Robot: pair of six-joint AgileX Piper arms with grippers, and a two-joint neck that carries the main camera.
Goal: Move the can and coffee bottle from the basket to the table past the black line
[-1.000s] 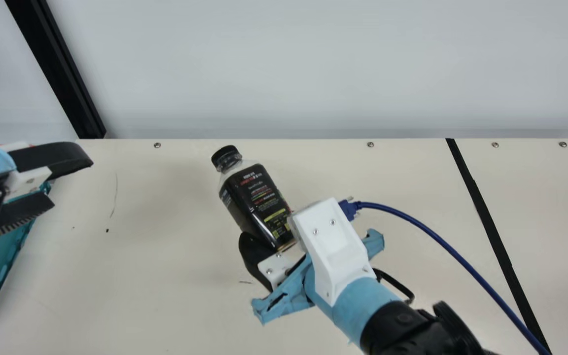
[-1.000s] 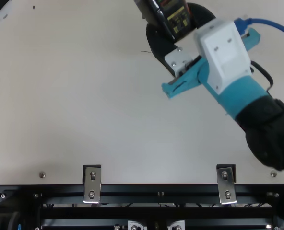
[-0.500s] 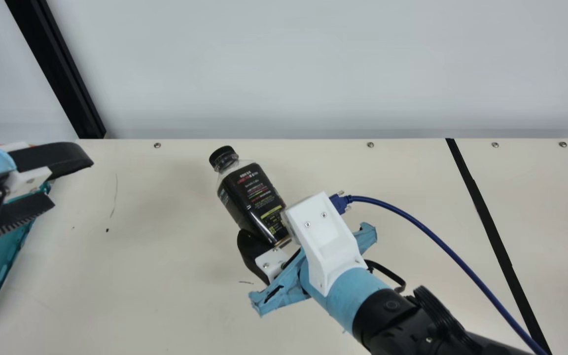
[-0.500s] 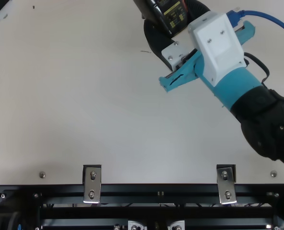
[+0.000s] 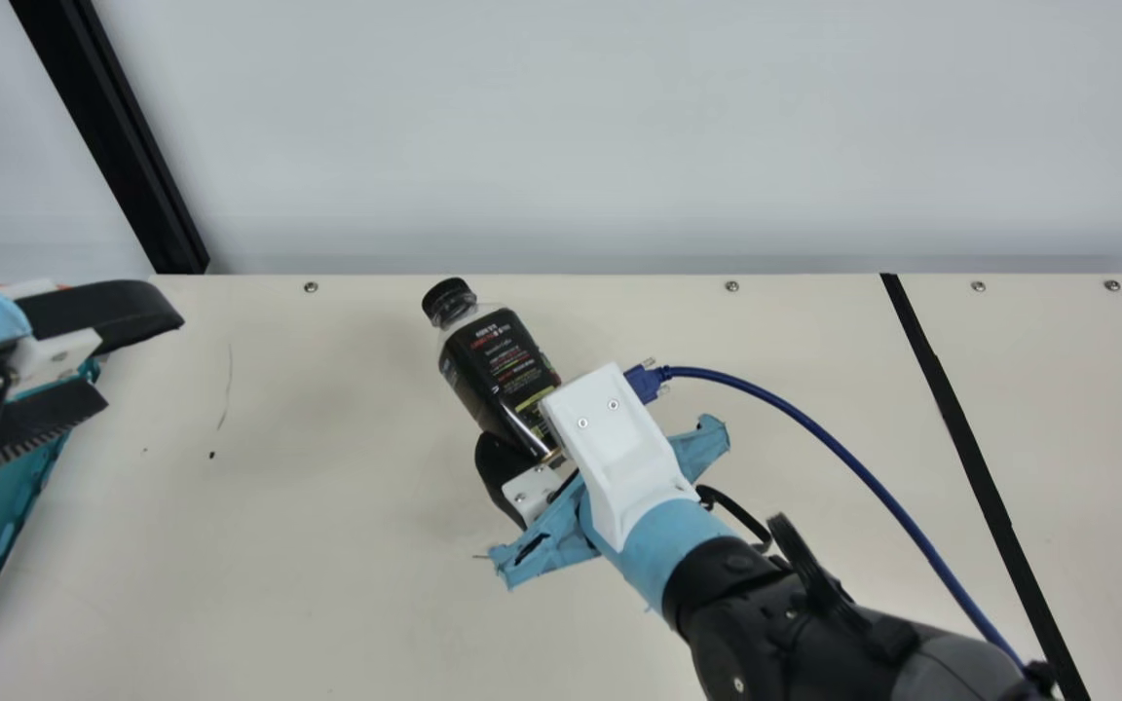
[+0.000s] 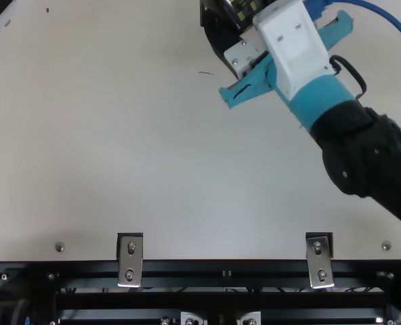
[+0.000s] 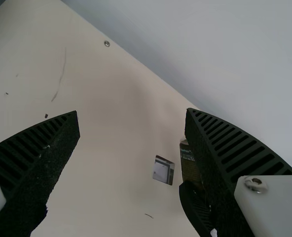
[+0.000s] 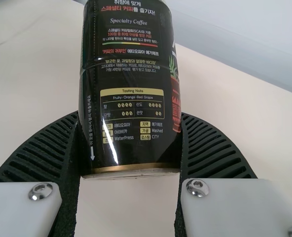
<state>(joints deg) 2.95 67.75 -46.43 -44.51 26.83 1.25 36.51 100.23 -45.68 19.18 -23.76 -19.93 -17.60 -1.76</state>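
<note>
Coffee bottle: a dark bottle with a clear neck and black screw cap (image 5: 498,375), tilted with the cap toward the far left, between the basket and the black line; whether its base touches the table I can't tell.
Right gripper: black ribbed fingers on light-blue mounts (image 5: 501,472), closed round the bottle near its base.
Left gripper: black ribbed fingers on a light-blue and white mount (image 5: 144,360), spread wide, by the basket.
Basket: teal plastic with orange parts (image 5: 11,506), cut off by the main view's left edge.
Black line: a straight dark strip (image 5: 970,448) running down the cream table (image 5: 347,604), well off to the bottle's right.
Blue cable: thick and curved (image 5: 814,438), plugged in by the right wrist's white housing (image 5: 619,438), arching between the bottle and the line and nearing the line at the bottom.
Back of the table: a pale wall (image 5: 561,127), with a black upright post (image 5: 113,136) at the left.
Near edge: two silver metal brackets (image 6: 129,260) on a black rail (image 6: 227,274).
Bottle label: black, with small lines in white, red and yellow, a yellow-edged panel, a red and green picture at one side and a gold band round the base.
</note>
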